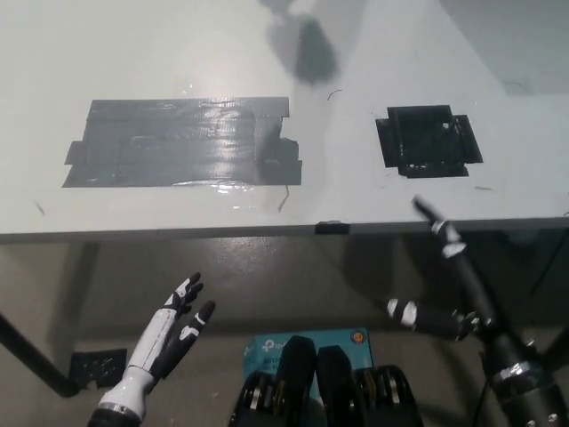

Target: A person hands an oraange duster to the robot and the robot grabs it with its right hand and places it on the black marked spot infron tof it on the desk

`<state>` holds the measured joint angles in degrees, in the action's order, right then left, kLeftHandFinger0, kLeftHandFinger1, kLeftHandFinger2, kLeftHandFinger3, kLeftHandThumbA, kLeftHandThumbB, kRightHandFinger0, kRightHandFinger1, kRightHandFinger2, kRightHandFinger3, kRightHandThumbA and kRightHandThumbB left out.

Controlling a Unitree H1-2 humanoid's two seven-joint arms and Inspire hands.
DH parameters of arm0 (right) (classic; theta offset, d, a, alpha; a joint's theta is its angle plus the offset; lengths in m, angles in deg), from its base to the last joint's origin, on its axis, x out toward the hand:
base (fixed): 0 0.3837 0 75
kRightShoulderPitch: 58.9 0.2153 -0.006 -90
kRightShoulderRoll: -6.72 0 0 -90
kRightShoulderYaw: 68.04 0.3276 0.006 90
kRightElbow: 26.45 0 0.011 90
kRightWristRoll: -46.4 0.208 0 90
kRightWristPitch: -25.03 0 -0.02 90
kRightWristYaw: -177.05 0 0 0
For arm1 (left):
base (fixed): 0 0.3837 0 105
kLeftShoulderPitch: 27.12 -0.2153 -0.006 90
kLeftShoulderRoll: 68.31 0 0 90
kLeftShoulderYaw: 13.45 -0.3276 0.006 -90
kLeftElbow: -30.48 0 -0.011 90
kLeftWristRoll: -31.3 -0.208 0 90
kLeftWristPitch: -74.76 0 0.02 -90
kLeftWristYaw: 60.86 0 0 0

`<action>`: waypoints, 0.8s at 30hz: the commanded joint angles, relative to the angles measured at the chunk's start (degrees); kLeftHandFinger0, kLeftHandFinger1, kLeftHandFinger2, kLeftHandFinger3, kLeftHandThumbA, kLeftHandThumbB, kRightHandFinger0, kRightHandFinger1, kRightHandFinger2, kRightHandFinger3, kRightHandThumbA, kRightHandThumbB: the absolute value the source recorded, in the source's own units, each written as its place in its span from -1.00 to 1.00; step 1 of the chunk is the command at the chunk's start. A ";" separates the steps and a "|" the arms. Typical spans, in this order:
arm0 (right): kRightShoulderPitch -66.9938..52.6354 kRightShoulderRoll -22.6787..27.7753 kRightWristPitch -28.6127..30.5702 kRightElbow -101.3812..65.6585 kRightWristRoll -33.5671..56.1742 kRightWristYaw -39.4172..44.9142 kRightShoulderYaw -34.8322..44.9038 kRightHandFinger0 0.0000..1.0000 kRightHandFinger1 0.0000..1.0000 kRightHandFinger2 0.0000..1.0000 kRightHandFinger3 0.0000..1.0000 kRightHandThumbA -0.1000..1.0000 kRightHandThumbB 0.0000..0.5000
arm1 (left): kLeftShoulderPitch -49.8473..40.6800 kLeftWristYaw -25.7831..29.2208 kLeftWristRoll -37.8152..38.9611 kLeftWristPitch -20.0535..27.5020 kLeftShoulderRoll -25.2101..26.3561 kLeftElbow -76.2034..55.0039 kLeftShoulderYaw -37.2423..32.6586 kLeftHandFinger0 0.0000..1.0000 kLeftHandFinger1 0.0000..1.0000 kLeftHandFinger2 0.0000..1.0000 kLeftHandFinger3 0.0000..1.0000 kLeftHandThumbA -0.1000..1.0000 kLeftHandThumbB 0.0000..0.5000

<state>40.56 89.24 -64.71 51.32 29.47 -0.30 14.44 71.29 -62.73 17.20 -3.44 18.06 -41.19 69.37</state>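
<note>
No orange duster shows in the head view. A small black taped square (pixel 428 140) marks the white desk (pixel 160 53) at the right. My black right hand (pixel 449 280) hangs open below the desk's front edge, just under and in front of that square, fingers spread and holding nothing. My white left hand (pixel 173 329) rests open low at the left, below the desk edge. A dark shadow (pixel 313 49) falls on the desk top near the far middle.
A large patch of grey tape (pixel 182 142) covers the desk's left-middle. The desk's front edge (pixel 267 231) runs across the picture, with a small black clip (pixel 332 227) on it. A desk leg (pixel 31 360) slants at lower left over the floor.
</note>
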 commanded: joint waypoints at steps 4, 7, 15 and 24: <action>14.91 -2.31 -10.92 -15.52 -6.70 -1.11 4.54 1.00 1.00 1.00 1.00 1.00 0.28 | 0.66 1.18 -0.92 2.64 0.35 -1.27 0.24 1.00 1.00 1.00 1.00 0.85 -0.56; 20.41 -3.00 -14.58 -13.90 -7.30 0.10 4.29 1.00 1.00 1.00 1.00 1.00 0.17 | 0.73 1.36 -0.89 3.17 0.34 -1.01 0.40 1.00 1.00 1.00 1.00 0.86 -0.63; 37.50 -2.52 -20.42 2.38 -6.83 0.25 4.06 1.00 1.00 1.00 1.00 1.00 0.18 | 0.98 1.14 -0.37 2.84 0.20 -2.09 0.92 1.00 1.00 1.00 1.00 0.86 -0.68; 55.29 -1.02 -22.19 31.07 -8.73 -0.71 1.39 1.00 1.00 1.00 1.00 1.00 0.32 | 1.72 0.88 -0.20 3.45 0.03 -2.35 0.95 1.00 1.00 1.00 1.00 0.85 -0.68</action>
<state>86.45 86.82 -84.21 73.48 23.17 -0.01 17.26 71.49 -62.73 16.77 -2.85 18.00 -41.41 69.90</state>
